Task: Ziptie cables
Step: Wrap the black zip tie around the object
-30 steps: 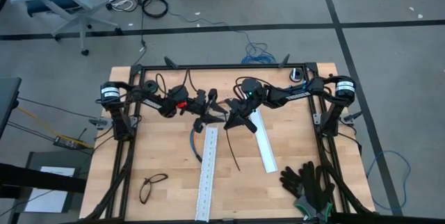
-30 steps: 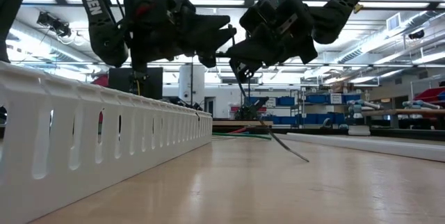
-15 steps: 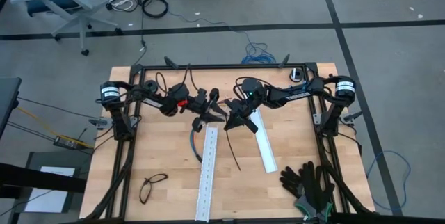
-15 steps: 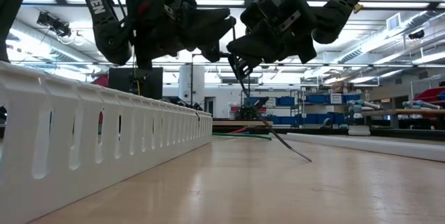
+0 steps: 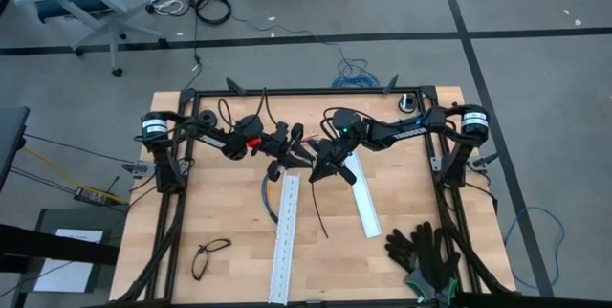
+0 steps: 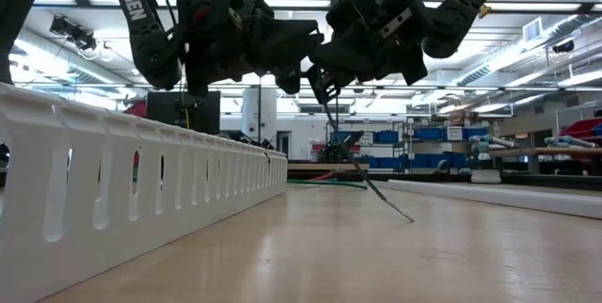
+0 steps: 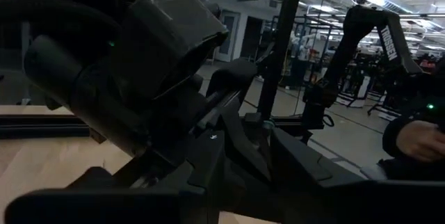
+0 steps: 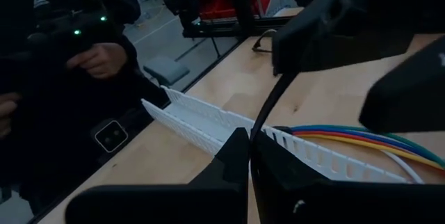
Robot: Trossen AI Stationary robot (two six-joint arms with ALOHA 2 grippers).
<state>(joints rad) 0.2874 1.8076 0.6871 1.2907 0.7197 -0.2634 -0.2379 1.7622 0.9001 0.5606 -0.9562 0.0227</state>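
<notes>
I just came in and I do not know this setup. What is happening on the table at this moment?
Two robot arms meet above the middle of the wooden table. The right gripper is shut on a black zip tie, which hangs down until its tip touches the tabletop. The left gripper is right beside it, near the top of the tie. The cables lie on the table beside a white rail, not yet tied.

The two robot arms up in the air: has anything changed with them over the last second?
The left gripper has barely moved, but its fingers have narrowed near the top of the black zip tie. The right gripper stays shut on that tie, whose lower tip has shifted slightly. The cables, both white rails, the glasses and the gloves stayed put.
</notes>
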